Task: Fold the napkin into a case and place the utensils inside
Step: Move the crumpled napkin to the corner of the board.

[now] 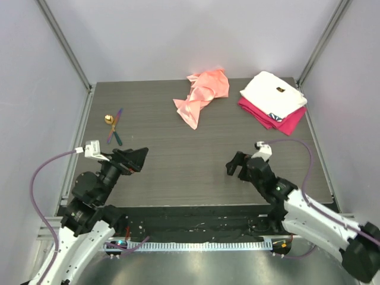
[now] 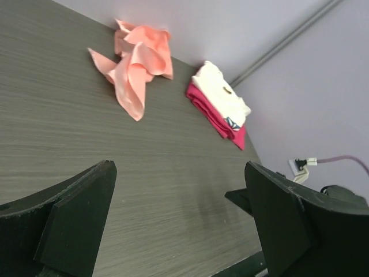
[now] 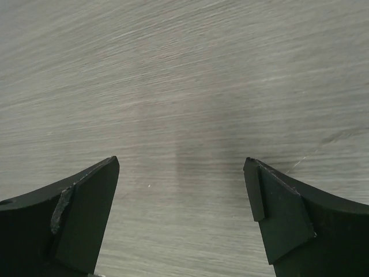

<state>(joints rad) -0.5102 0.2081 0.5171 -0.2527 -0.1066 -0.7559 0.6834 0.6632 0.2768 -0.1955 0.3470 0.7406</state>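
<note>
The utensils (image 1: 114,126) lie at about 9 o'clock on the table (image 1: 178,166): a gold round bowl with thin purple and green handles crossed just beside it. They look slim, hard and low-lying, so probably awkward to pinch except across a handle.

The left gripper (image 1: 135,158) hovers at 7 o'clock, fingers spread wide and holding nothing.

The napkin (image 1: 202,95) sits crumpled at 12 o'clock near the back edge, with a pointed tail trailing toward 6 o'clock. It looks thin, light, limp and slightly slick, so it will likely slide and sag rather than keep a crease. That tail or a free corner seems the best hold for spreading it flat.

The right gripper (image 1: 234,166) hangs at 5 o'clock, likewise parted and empty above bare wood.

The folded white cloth (image 1: 273,94) rests on the magenta cloth (image 1: 279,122) at 2 o'clock.
</note>
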